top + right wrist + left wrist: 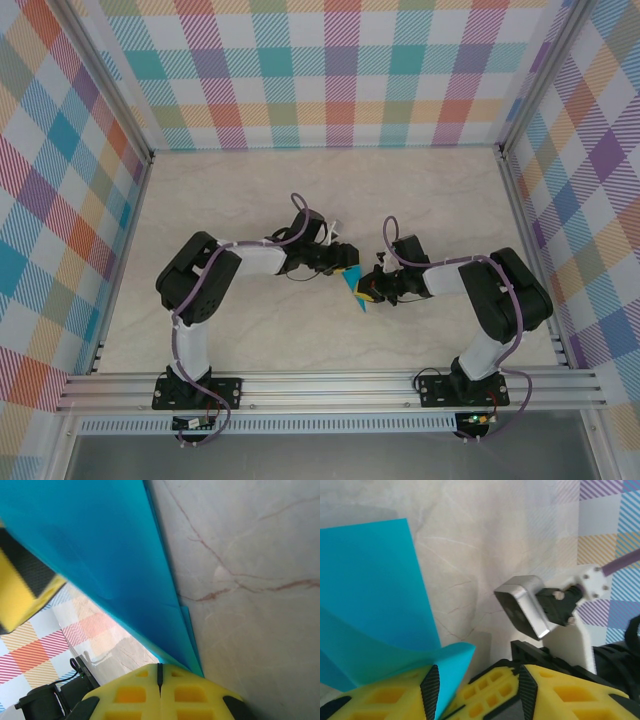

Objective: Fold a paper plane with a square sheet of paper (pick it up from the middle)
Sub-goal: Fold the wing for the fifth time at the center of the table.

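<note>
The paper plane [358,297] is teal-blue paper folded into a narrow pointed shape, held off the table between the two arms at the centre. My right gripper [160,676] is shut on its lower edge, and the stacked layers [100,555] rise up and to the left from the closed yellow tips. My left gripper [479,692] is open. A curled flap of the paper [370,595] rests against its left pad [430,690]. In the top view the left gripper [348,268] and right gripper [372,290] nearly touch.
The right arm's wrist camera [525,605] and its yellow finger [485,690] sit close in front of the left jaws. One left finger [20,587] shows beside the paper. The marble tabletop [250,200] is ringed by checked walls [60,200].
</note>
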`<action>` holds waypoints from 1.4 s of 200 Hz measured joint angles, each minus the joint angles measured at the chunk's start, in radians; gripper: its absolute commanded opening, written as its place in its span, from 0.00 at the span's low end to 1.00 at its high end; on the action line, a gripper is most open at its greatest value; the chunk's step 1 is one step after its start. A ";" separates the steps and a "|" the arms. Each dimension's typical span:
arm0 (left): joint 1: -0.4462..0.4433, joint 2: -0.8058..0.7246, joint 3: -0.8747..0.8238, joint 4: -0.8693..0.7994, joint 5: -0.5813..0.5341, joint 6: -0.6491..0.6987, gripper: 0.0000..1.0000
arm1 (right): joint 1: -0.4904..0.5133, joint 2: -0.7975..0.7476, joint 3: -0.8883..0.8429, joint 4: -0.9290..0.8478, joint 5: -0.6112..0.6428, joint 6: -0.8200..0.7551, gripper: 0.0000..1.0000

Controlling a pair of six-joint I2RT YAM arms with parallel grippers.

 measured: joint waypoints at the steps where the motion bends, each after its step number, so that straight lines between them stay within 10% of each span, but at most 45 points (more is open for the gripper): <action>1: 0.000 0.002 0.000 0.000 0.000 0.000 0.48 | 0.000 0.000 0.000 0.000 0.000 0.000 0.01; 280: 0.075 0.111 0.140 -0.132 0.026 0.078 0.46 | 0.000 0.013 0.045 -0.098 0.003 -0.058 0.00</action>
